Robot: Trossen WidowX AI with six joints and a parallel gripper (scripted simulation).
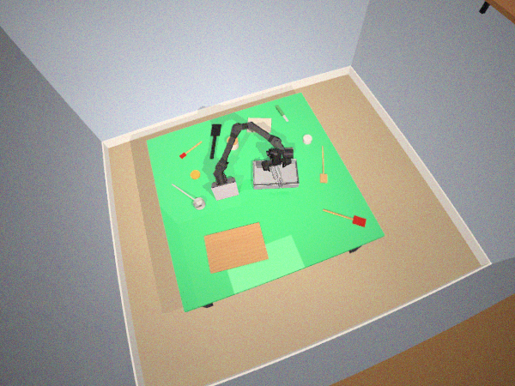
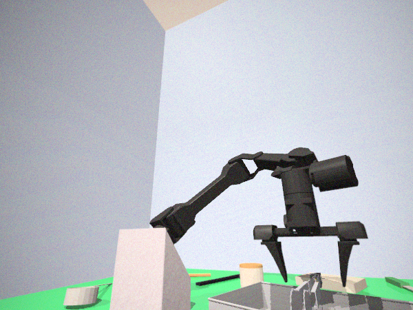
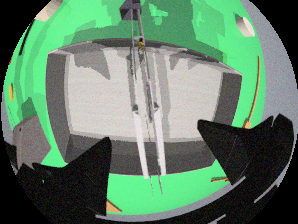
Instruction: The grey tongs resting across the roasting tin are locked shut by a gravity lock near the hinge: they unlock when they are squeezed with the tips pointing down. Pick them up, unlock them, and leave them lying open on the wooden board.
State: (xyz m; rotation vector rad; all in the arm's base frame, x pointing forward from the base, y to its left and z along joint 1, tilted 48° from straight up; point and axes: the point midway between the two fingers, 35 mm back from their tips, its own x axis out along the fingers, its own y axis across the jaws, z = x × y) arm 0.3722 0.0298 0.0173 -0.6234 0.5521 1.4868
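The grey tongs lie across the roasting tin, spanning its rims, with their two arms close together. A dark block sits at their far end in the wrist view. My gripper is open and empty, pointing down over the tin. Its fingers stand wide apart, one to each side of the tongs' line; whether the tips are level with the arms I cannot tell. The wooden board lies flat near the table's front left, with nothing on it.
A pale jar with an orange lid and a cream block stand behind the tin. A white cup and a wooden spatula are right of it. A saucepan is left of the arm's base. A red spatula lies front right.
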